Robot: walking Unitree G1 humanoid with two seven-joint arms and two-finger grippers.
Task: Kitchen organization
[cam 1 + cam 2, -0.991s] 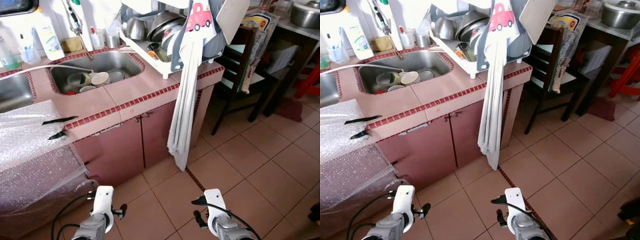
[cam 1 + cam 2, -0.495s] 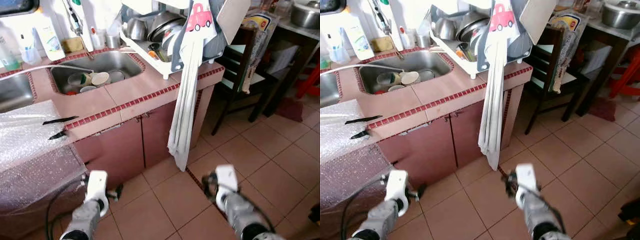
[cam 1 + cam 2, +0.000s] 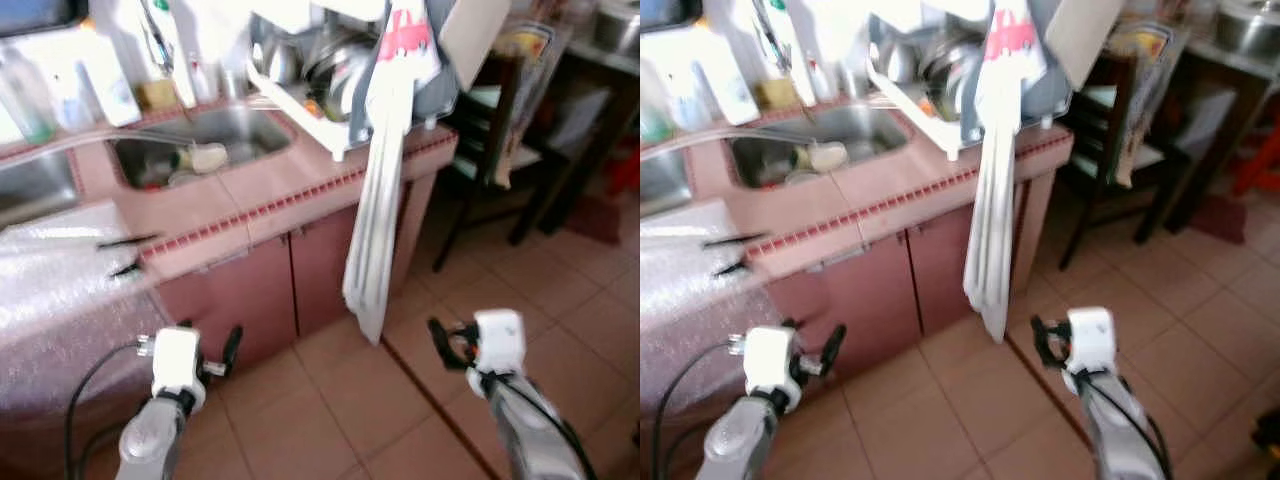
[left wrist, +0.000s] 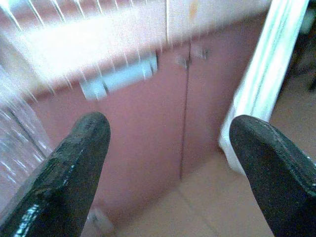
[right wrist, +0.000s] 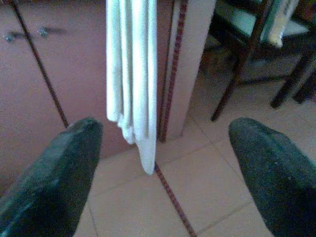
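Left eye view — sink point(image 3: 262, 140) holds cups point(image 3: 205, 158).

both head views are smeared with motion blur, bright daylight washing out the far white tiled wall point(image 3: 215, 30) behind the steel sink point(image 3: 195, 155). the left wrist view streaks heavily; the right wrist view is dimmer and softly unfocused.

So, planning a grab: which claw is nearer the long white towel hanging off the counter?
Right claw, just right of the towel; left claw is further, by the cupboard doors.
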